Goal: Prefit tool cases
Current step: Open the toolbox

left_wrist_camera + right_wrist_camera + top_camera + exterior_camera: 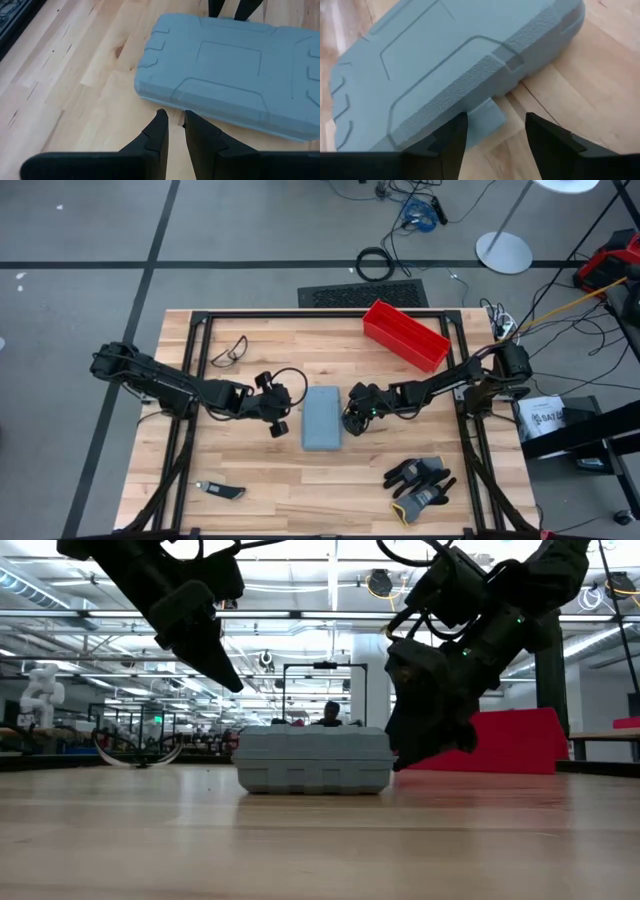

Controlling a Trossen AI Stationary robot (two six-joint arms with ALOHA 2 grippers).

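Note:
The grey-blue tool case [322, 418] lies shut and flat on the wooden table, its long sides running near to far. My left gripper [283, 423] hovers just off its left long side. In the left wrist view its fingers [174, 120] stand open by a narrow gap with nothing between them, a little short of the case's edge [165, 97]. My right gripper [350, 423] is at the case's right long side, about half open. Its two fingers [495, 132] stand on either side of a small latch tab [489, 111]. My right gripper comes at the case slanting down from the table's right. One finger [451, 134] shows over the case's lower edge beside the latch tab; whether it touches the case, I cannot tell.
A red open bin [405, 335] stands at the far right of the table. Safety glasses [228, 352] lie at the far left. Dark gloves [420, 480] lie near the front right and a small knife-like tool [220, 490] near the front left.

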